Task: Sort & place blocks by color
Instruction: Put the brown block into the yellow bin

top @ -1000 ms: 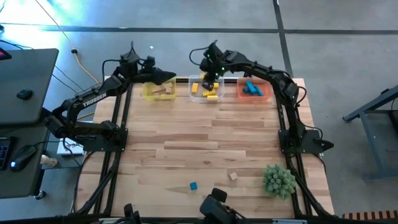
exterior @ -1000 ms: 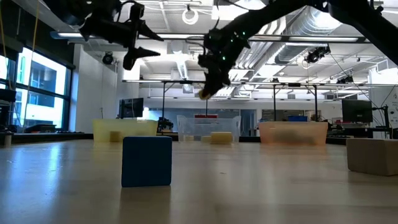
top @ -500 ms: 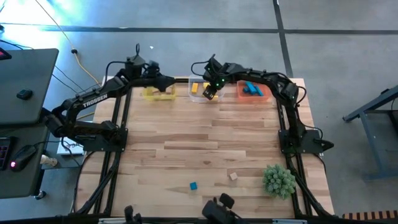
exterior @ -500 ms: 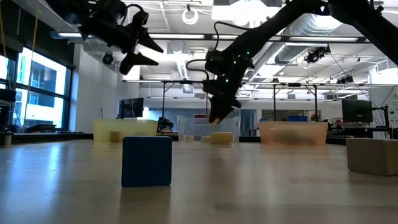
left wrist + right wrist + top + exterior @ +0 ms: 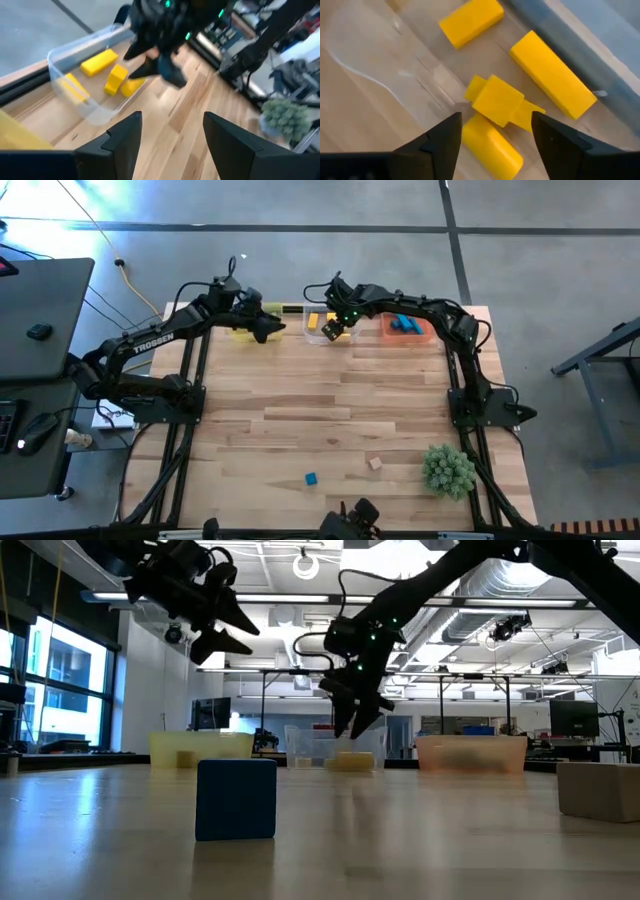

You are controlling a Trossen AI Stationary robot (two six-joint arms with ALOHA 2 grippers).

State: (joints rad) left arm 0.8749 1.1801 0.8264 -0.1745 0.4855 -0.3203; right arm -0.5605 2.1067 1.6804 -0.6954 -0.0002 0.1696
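My right gripper (image 5: 337, 330) (image 5: 496, 116) stands open just above the clear tub (image 5: 325, 326), touching nothing. Under it a yellow cube (image 5: 497, 100) lies tilted on other yellow blocks (image 5: 551, 74) in that tub. My left gripper (image 5: 270, 328) (image 5: 172, 115) hangs open and empty beside the yellow tub (image 5: 248, 330), high above the table in the low view (image 5: 225, 625). Blue blocks (image 5: 404, 323) lie in the orange tub (image 5: 407, 330). One blue block (image 5: 311, 479) and one tan block (image 5: 375, 464) rest on the table near its front edge.
A green spiky ball (image 5: 448, 470) sits at the near right. The three tubs stand in a row along the far edge. Bare wood lies between them and the two loose blocks. The arms' frames run along both side edges.
My right gripper has come down onto the clear tub with a yellow block, rolled its wrist and opened; the block now lies in the tub. My left gripper has sunk a little and rolled, staying open.
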